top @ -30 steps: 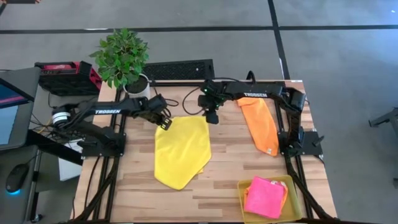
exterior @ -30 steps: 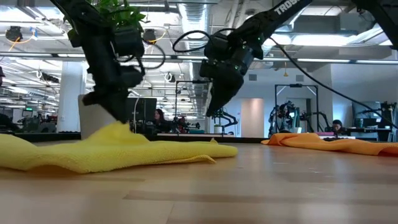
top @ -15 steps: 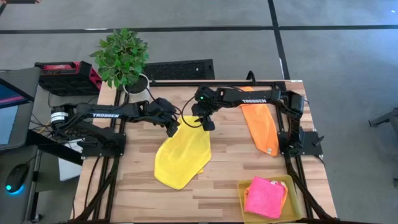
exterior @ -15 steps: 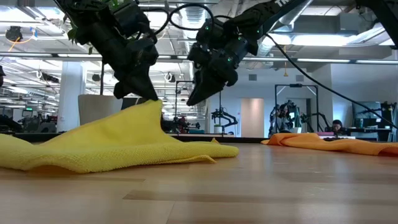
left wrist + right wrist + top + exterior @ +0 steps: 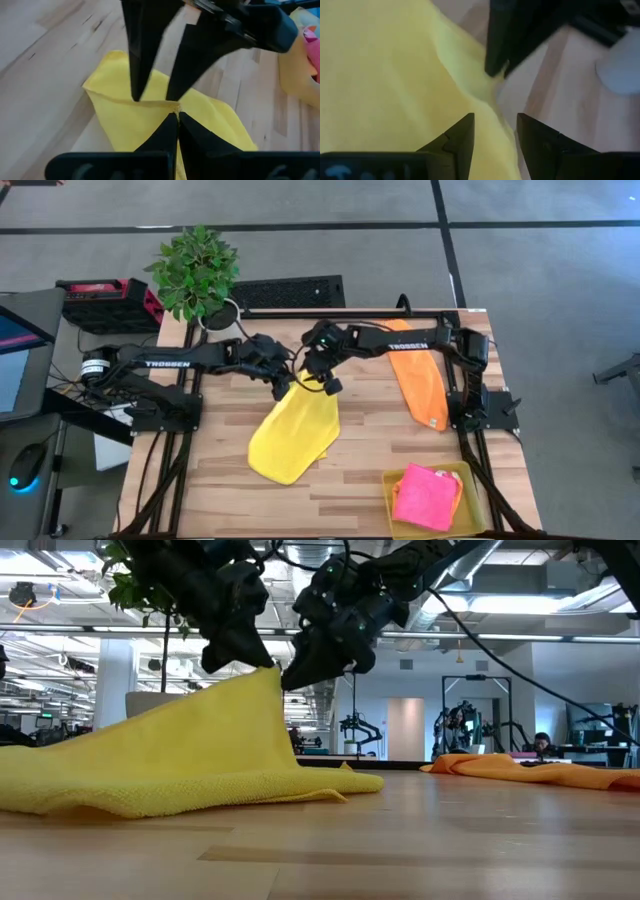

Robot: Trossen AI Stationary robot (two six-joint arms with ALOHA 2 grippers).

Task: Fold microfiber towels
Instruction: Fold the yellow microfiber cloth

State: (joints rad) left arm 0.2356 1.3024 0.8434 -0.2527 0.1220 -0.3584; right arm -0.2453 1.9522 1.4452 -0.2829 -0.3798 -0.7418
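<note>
A yellow microfiber towel (image 5: 290, 435) lies mid-table with its far corner raised into a peak (image 5: 262, 675). My left gripper (image 5: 285, 385) is shut on that corner. My right gripper (image 5: 325, 383) is open right beside it. Its fingers (image 5: 465, 131) stand on either side of the towel's raised edge (image 5: 492, 107), and I cannot tell whether they touch it. An orange towel (image 5: 420, 385) lies flat at the far right. A pink towel (image 5: 425, 495) rests in a yellow tray (image 5: 472, 480). My left gripper pinches the yellow towel's far corner (image 5: 172, 105) between its two fingertips (image 5: 167, 127). It comes slanting down from the table's left. The corner is lifted clear, and the cloth slopes down from it, drawn fairly taut. The towel's near part (image 5: 150, 795) stays on the table.
A potted plant (image 5: 195, 270) stands at the far left corner, behind my left arm. The tray sits at the near right corner. Bare wood shows along the near edge (image 5: 330, 495) and between the two towels.
My left gripper has risen and gone toward the table's right, pulling the yellow towel's far corner up from a low hump into a tall peak. The near part has stayed down. My right gripper has rolled and closed in on the left gripper and the raised edge.
</note>
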